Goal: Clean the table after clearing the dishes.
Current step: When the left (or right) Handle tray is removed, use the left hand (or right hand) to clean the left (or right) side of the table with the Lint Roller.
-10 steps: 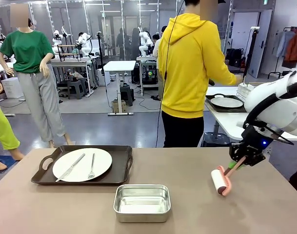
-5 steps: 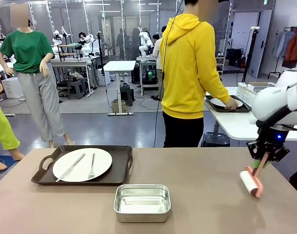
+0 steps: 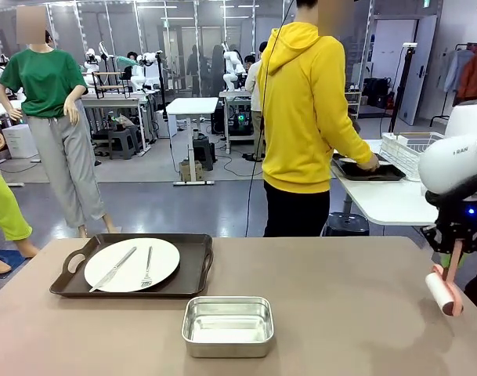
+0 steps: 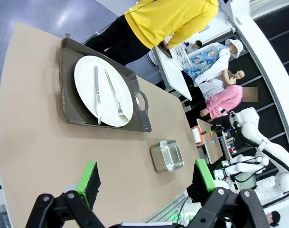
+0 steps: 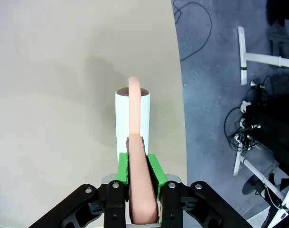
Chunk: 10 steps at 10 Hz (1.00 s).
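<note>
We see the table carrying a dark tray at its left with a white plate on it, and a steel pan nearby. At the right edge our right gripper clenches a lint roller, its roll held above the top. Our left gripper gapes, holding nothing. A knife and fork lie on the plate.
</note>
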{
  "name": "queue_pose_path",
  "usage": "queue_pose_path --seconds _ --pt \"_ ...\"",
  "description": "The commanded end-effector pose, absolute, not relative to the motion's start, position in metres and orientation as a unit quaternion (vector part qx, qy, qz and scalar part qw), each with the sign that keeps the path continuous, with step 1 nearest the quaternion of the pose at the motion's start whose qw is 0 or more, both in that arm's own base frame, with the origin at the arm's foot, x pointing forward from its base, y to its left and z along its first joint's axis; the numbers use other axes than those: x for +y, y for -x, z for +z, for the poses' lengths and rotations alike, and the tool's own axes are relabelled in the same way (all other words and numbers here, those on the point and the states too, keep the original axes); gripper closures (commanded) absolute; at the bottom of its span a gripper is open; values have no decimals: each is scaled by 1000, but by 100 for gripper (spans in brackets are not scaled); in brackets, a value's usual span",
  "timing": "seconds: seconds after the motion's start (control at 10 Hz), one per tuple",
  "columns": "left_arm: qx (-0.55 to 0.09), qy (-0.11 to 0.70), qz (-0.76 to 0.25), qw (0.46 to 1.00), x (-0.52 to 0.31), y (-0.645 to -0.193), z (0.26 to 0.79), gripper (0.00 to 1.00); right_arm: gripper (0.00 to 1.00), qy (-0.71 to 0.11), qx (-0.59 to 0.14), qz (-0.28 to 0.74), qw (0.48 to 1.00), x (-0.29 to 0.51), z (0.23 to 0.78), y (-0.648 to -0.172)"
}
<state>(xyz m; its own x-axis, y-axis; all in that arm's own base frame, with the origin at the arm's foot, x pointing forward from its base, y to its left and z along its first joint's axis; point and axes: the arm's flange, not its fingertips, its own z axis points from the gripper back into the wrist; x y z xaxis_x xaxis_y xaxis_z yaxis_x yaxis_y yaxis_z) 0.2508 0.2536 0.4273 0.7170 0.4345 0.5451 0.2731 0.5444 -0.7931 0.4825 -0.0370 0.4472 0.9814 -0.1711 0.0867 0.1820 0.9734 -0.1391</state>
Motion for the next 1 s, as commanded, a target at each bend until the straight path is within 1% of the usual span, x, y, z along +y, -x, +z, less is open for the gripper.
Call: queue_pose_path --seconds 0.0,0.2,0.4,0.5,0.6,0.9 --pt "-375 478 45 793 255 -250 428 0 78 60 -69 -59 994 -5 471 -471" --pt "-375 478 45 793 255 -250 428 0 78 87 -92 -48 991 14 492 -461" --pt "-375 478 45 793 255 -250 428 0 78 89 -103 -36 990 29 501 -451" --pt "-375 478 45 793 255 -250 428 0 78 82 -93 -28 992 35 498 -450" --pt "-375 478 45 793 255 -250 428 0 78 77 -100 -30 992 28 506 -459" --pt "-375 478 45 793 255 -250 428 0 78 77 -100 -30 992 28 506 -459"
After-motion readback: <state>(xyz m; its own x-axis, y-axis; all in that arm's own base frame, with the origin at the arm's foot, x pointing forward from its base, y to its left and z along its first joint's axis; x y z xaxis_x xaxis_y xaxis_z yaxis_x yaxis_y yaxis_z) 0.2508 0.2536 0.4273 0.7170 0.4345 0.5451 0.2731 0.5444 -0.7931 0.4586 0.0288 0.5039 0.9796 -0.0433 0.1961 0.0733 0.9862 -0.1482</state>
